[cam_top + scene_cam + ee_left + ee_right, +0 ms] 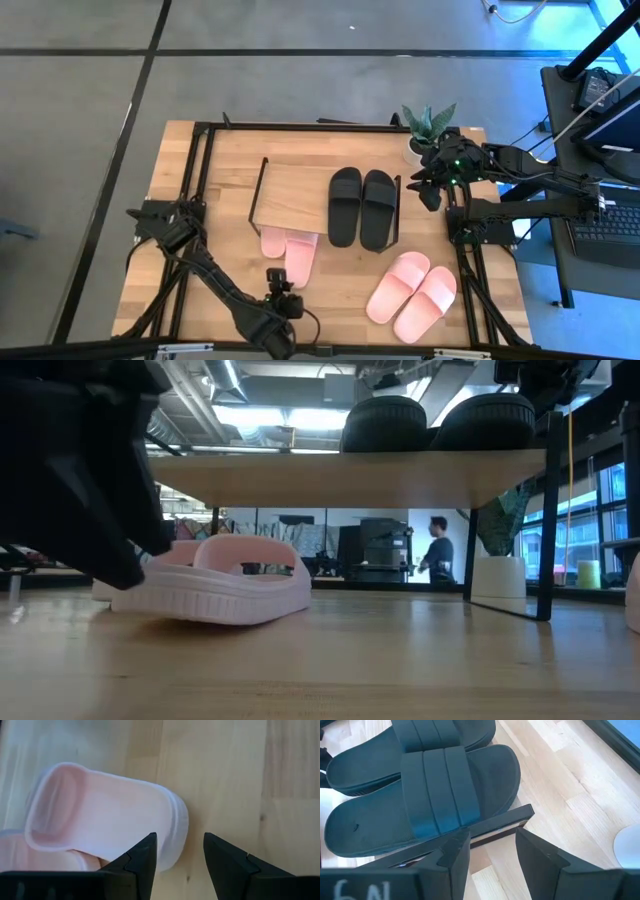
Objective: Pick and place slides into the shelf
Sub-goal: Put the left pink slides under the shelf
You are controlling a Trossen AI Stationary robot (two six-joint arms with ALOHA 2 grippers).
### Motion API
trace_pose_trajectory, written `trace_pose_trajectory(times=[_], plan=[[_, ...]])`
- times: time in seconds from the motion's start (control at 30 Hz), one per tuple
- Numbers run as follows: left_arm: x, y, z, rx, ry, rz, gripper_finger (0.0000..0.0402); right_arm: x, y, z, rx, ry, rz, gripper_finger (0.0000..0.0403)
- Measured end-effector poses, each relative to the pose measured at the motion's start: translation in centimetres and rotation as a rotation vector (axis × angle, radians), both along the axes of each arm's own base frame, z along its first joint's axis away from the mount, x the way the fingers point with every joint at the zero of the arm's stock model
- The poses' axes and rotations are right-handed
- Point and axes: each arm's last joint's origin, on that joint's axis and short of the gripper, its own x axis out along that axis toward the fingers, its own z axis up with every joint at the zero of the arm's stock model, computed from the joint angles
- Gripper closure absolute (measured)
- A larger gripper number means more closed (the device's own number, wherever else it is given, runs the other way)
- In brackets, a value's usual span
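Both your end effectors hang open and empty.
Left end effector [179, 865] hovers beside the pink slide [105, 815] near the surface's front edge; right end effector [490, 852] to the right of the shelf's [295, 190] black slides [420, 795].

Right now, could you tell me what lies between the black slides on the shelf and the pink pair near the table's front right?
Nothing: in the high view, only bare tabletop separates the black slides on the shelf from that pink pair.
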Motion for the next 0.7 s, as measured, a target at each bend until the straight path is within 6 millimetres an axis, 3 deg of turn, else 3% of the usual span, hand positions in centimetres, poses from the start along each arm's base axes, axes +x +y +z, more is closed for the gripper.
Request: trace_pose_trajectory(times=[0.33,0.7], plan=[[0.4,1.2,-1.4,-0.061,0.053,0.032,0.0263,0.0,0.0,0.0,-0.006,0.001,0.008,0.0243],[0.8,1.6,-1.4,-0.060,0.049,0.044,0.0369,0.0,0.0,0.0,-0.013,0.003,0.015,0.0243]])
